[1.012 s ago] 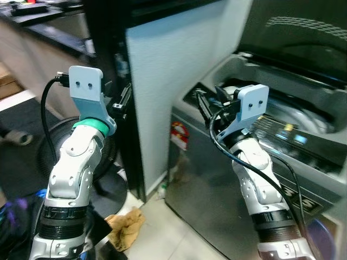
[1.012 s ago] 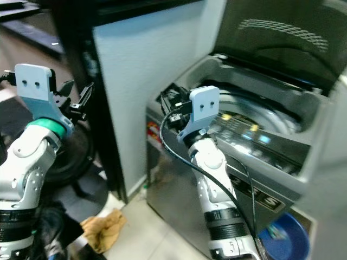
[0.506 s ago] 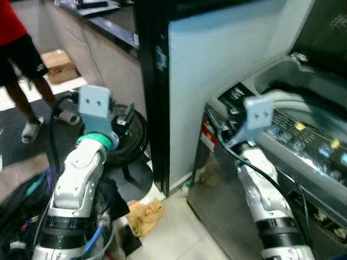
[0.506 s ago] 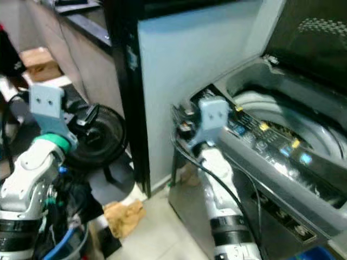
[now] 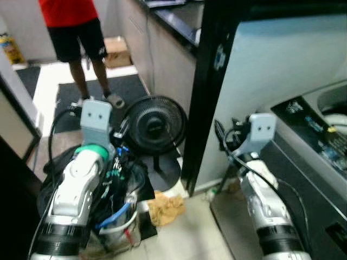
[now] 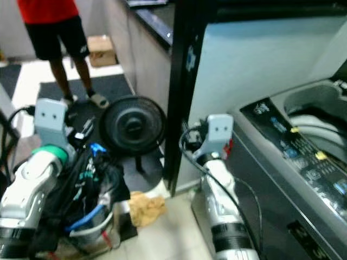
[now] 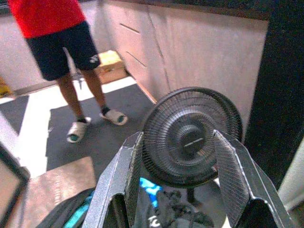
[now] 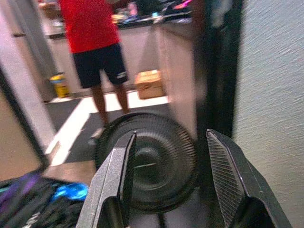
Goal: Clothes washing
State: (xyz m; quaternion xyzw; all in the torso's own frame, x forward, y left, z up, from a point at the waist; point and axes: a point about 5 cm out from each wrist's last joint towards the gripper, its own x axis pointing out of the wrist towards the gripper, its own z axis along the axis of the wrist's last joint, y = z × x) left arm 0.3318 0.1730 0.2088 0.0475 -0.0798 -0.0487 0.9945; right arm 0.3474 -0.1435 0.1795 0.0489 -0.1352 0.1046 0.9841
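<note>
Left wrist view: left gripper (image 7: 183, 178) spread and empty, dark clothes (image 7: 173, 213) just below it. Right gripper (image 8: 173, 178) also splayed, washing machine (image 5: 320, 135) to its right.

Tiled floor (image 5: 187, 235) carries fan (image 5: 155, 125), rag (image 5: 165, 207), bucket (image 5: 120, 230).

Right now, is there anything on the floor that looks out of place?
Yes. A crumpled tan cloth lies on the pale floor tiles, beside the white bucket and in front of the black fan, apart from the washing machine.
</note>
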